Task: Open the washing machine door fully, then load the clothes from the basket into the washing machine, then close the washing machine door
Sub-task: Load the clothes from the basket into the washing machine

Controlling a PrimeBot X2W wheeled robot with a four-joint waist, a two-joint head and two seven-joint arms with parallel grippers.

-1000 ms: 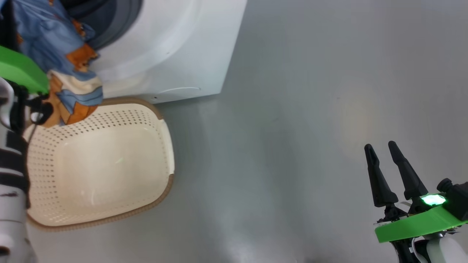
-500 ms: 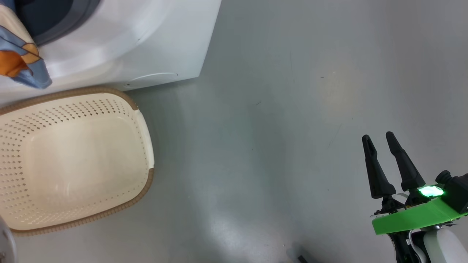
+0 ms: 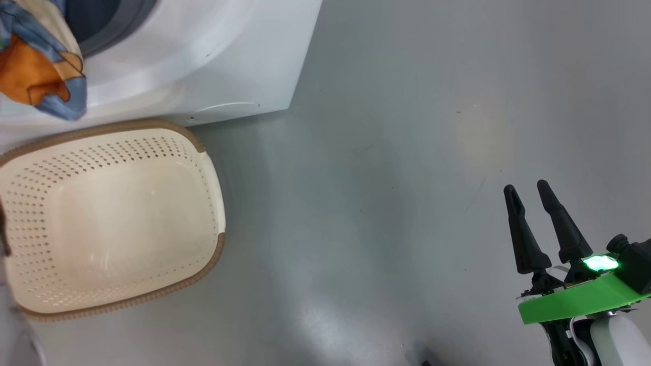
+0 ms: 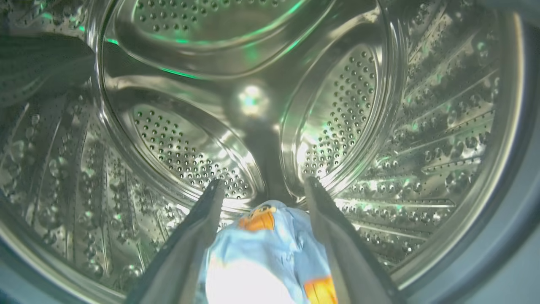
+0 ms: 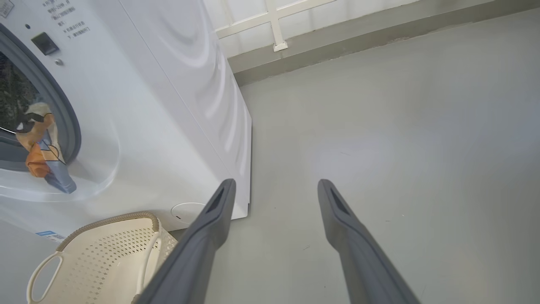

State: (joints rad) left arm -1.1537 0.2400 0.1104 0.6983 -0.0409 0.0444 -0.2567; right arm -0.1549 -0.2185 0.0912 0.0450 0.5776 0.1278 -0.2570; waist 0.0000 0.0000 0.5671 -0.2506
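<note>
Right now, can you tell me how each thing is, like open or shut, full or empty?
washing machine: opening uncovered, clothes at its mouth.
drum: bare steel behind the clothes.
clothes: part inside, part hanging out over the lip.
basket: empty, upright.
left end effector: open inside the drum, clothes between its fingers.
right end effector: open, holding nothing.

Grey floor (image 3: 386, 213), smooth, faintly scuffed. Pale yellowish patch (image 3: 480, 134) on it, toward right of head view. In right wrist view, grey kerb (image 5: 379, 36) along far edge, white frame (image 5: 276, 23) above.
</note>
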